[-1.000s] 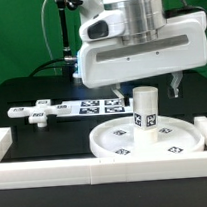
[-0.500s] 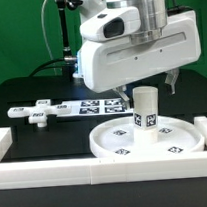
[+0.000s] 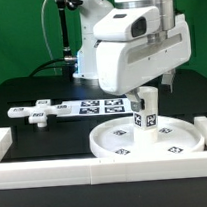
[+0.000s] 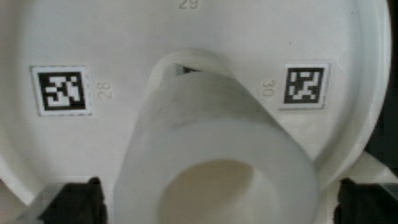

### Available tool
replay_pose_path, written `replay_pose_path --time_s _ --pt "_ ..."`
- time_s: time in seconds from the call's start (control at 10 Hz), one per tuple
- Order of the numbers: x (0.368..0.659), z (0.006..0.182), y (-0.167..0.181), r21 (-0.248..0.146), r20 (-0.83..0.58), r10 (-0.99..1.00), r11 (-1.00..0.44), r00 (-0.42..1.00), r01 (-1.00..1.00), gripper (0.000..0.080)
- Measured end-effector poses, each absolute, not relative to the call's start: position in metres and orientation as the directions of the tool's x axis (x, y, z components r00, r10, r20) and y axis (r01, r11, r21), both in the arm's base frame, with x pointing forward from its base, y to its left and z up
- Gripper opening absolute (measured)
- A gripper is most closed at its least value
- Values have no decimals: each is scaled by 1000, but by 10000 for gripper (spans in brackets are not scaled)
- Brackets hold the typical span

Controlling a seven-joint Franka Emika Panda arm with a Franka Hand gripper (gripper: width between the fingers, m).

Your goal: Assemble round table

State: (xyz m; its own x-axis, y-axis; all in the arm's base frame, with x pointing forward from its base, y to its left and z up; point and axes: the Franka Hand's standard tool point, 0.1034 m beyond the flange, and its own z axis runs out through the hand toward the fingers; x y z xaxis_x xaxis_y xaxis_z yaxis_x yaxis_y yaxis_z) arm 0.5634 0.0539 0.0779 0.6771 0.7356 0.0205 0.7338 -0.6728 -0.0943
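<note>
In the exterior view the tagged round disc lies near the table's front edge with the leg upright in it, jaws above; in the wrist view the jaws stand wide apart beside the leg, holding nothing.

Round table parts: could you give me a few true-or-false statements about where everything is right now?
1. The leg stands upright on the round disc. True.
2. The cross-shaped base piece is fitted on the leg. False: it lies on the table, to the exterior view's left of the disc.
3. The gripper is open, with the leg between its fingertips. True.
4. The disc is lifted in the air. False: it rests on the table.
</note>
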Motion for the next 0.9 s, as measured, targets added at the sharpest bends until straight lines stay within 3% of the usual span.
replay_pose_path --time_s 0.4,0.9 --pt "563 79 47 -91 25 835 -546 550 833 649" --pt "551 66 50 -49 22 990 -141 142 989 649"
